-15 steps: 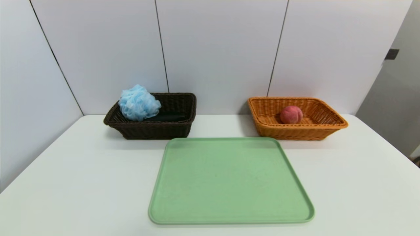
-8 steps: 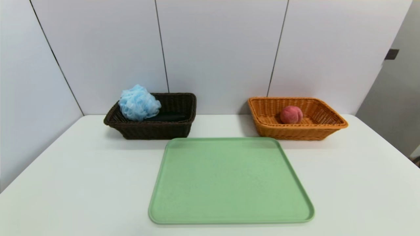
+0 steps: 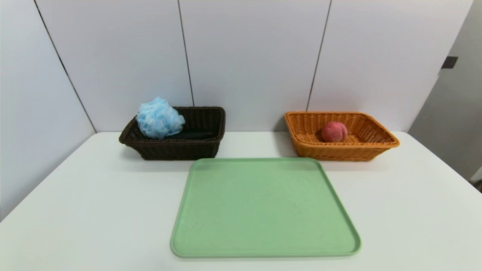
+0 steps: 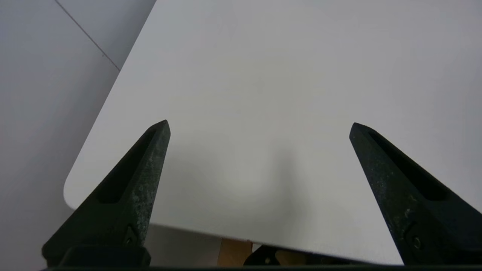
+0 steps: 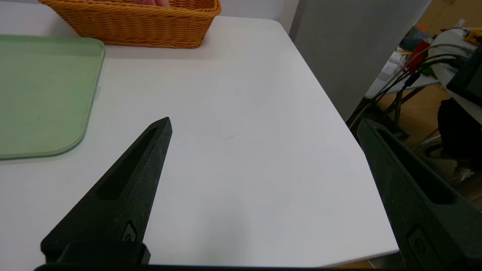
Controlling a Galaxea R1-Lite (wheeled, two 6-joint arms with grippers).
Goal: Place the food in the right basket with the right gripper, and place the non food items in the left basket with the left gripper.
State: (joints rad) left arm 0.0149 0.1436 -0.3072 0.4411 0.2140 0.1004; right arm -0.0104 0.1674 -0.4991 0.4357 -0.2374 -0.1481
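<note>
The peach (image 3: 334,131) was pink-red, its woven basket (image 3: 361,150) orange-tan. The pouf (image 3: 159,117) was light blue, its wicker basket (image 3: 177,149) dark brown. The tray (image 3: 263,210) was pale green, the surface (image 3: 94,195) white.

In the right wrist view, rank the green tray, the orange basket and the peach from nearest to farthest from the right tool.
The right tool hangs open over bare table near its right edge.
1. Green tray: nearest, lying beside the tool toward the table's middle.
2. Orange basket: farther, standing beyond the tray's far corner.
3. Peach: farthest, inside the basket, only a strip of it showing above the rim.
</note>
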